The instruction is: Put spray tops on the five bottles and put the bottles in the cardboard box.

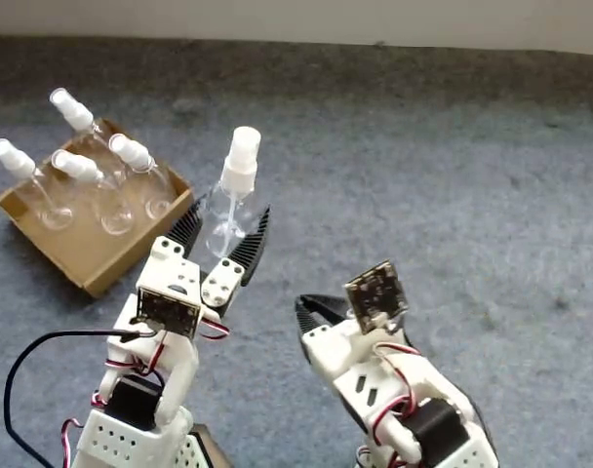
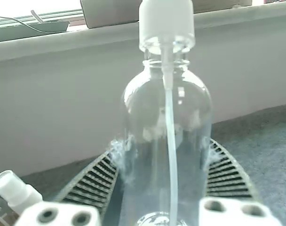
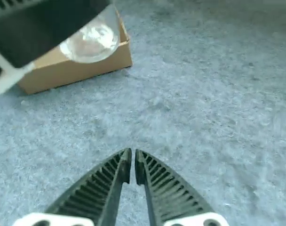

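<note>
The cardboard box [image 1: 77, 255] lies well off to the outer side of the left gripper [image 1: 228, 222], and it already holds four capped bottles [image 1: 116, 200] leaning much the same way. The fifth bottle [image 2: 164, 141] stands upright, pinched at its lower body between the left fingers. Its spray top [image 2: 166, 23] sits high above the fingertips, and from here it looks perched on the neck rather than wound down. The right gripper [image 3: 132, 160] hangs over bare carpet with its fingers drawn nearly together on nothing. My worry is that tipping the bottle toward the box could shed that loose top, the slick clear wall might slide in the grip, or it might knock the crowded four
</note>
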Controlling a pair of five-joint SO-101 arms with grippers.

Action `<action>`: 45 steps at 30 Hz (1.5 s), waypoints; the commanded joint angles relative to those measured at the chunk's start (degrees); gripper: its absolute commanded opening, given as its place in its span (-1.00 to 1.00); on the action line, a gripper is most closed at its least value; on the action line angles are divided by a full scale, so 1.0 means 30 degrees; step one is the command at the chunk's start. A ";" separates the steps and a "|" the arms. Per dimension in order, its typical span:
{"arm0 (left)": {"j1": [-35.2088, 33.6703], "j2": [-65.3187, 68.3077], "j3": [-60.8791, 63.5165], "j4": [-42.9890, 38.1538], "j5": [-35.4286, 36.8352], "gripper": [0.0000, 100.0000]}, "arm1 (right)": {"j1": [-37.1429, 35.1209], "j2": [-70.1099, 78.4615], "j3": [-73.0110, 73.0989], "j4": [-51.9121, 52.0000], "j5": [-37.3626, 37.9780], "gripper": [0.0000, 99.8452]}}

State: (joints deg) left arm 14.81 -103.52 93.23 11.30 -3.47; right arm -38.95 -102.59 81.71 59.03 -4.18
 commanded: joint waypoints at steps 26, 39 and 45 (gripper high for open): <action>0.2945 -0.0249 0.0220 -0.0469 0.5861 -0.85 | -0.2828 -0.0952 0.4674 -0.8015 0.0059 -0.99; 0.4615 -0.0220 0.1275 -0.0440 0.5802 -0.85 | 0.0249 -0.0952 0.4586 -0.7985 0.0059 -0.99; 0.4645 -0.0220 0.1275 -0.0410 0.5802 -0.85 | 0.1509 -0.0952 0.4498 -0.7985 0.0059 -0.99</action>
State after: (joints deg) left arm 27.65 -103.52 95.87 11.12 14.73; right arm -36.75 -104.62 95.34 36.70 -4.18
